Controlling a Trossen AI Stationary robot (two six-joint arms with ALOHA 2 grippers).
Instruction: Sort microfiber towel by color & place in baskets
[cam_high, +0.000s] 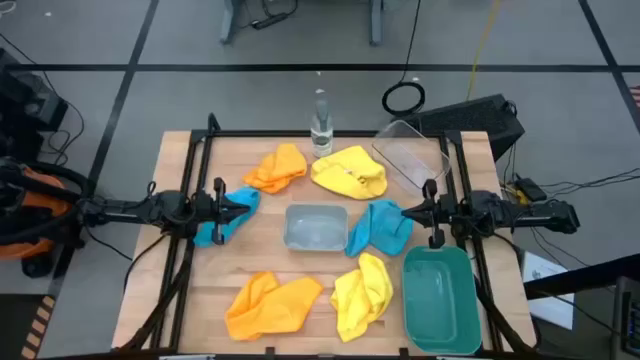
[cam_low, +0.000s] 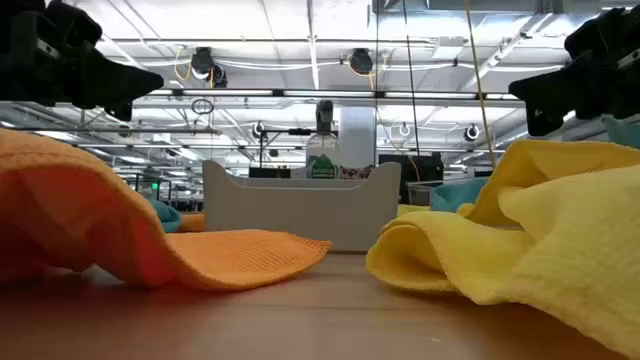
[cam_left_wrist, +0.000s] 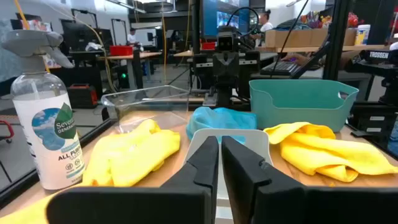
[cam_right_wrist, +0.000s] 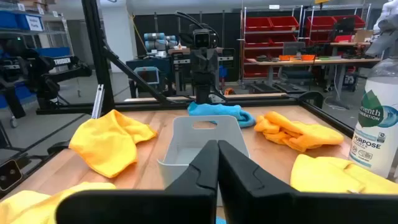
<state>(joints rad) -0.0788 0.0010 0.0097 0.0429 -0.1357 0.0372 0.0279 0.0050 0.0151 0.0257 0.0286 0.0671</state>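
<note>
My left gripper (cam_high: 250, 203) hovers shut over a blue towel (cam_high: 218, 228) at the table's left. My right gripper (cam_high: 408, 212) hovers shut over the other blue towel (cam_high: 378, 230) on the right. Both point level at the pale grey-blue basket (cam_high: 317, 228) between them, and both stand well above the table in the low view. An orange towel (cam_high: 278, 168) and a yellow towel (cam_high: 350, 173) lie at the far side. A second orange towel (cam_high: 270, 306) and a second yellow towel (cam_high: 362, 292) lie at the near side. The green basket (cam_high: 440, 298) stands near right. The clear basket (cam_high: 410, 150) sits far right.
A clear spray bottle (cam_high: 320, 125) stands at the table's far edge, middle. Black frame rails (cam_high: 200, 150) run along the table's left and right sides. Bare wood shows at the near middle (cam_high: 325, 330).
</note>
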